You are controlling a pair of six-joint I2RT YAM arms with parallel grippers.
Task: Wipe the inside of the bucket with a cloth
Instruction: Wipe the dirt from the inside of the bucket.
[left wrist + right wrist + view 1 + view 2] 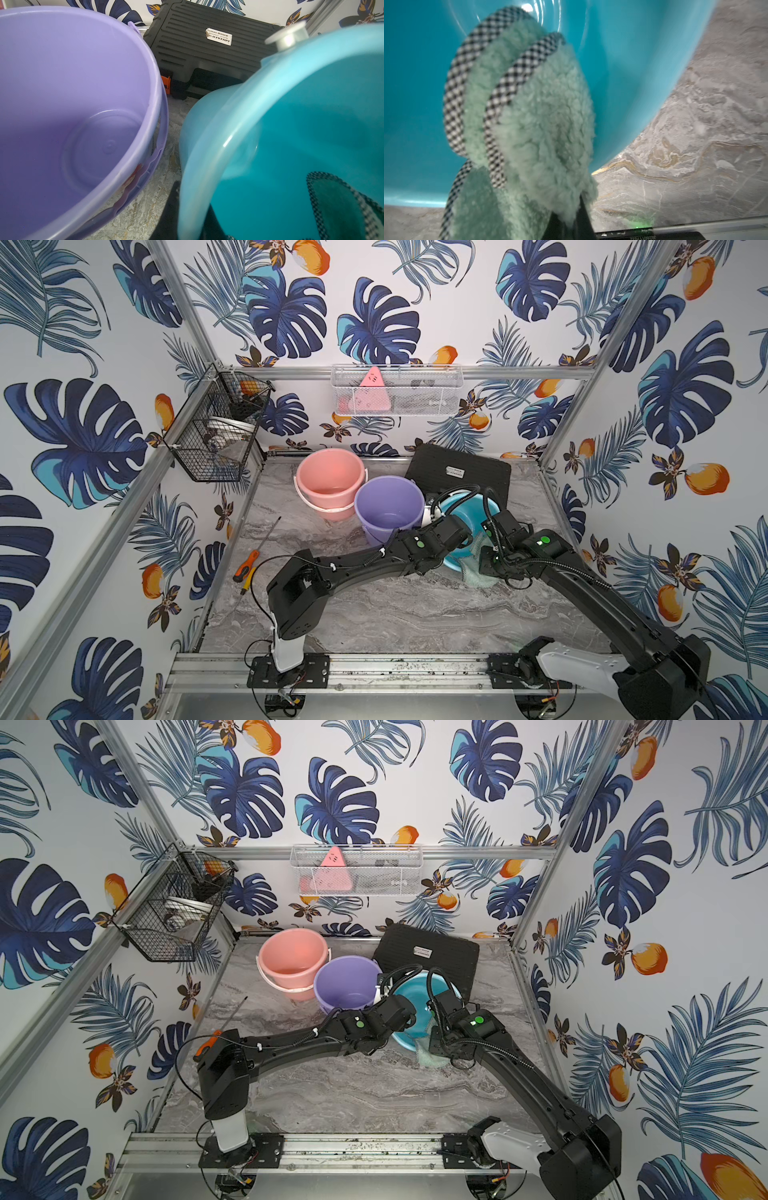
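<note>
The pale green fleecy cloth (542, 124) is small, shaggy and thick, bound in black-and-white checked tape, and folded so two bands of that edging curve side by side. It sits at the mouth of the teal plastic bucket (465, 510), which is tilted a little towards me with its opening facing mostly up. In both top views the cloth lies across the low edge of that mouth, part inside and part out over the bench (374, 614). I cannot tell whether the fleece presses on the inner wall. The bucket's inside is smooth, glossy and bare.

My right hand (566, 216) is closed tight on the cloth's lower end, and the fabric bunches out above my dark fingers. My left hand (193, 224) is also clamped shut, on the teal bucket's rim, one finger outside the lip and one inside.

Just beside the teal bucket stands a lilac plastic bucket (388, 506), upright, and a pink plastic bucket (330, 481) stands against its far side. A black ribbed plastic case (457, 472) leans behind them at the back wall. An orange-handled screwdriver (249, 562) lies well apart, by the left edge.

The bench is grey marbled stone with pale and ochre veins. The walls carry blue leaf and orange fruit wallpaper inside an aluminium frame, with a black wire basket (216, 435) and a white mesh basket (397, 391) hung on its rails.
</note>
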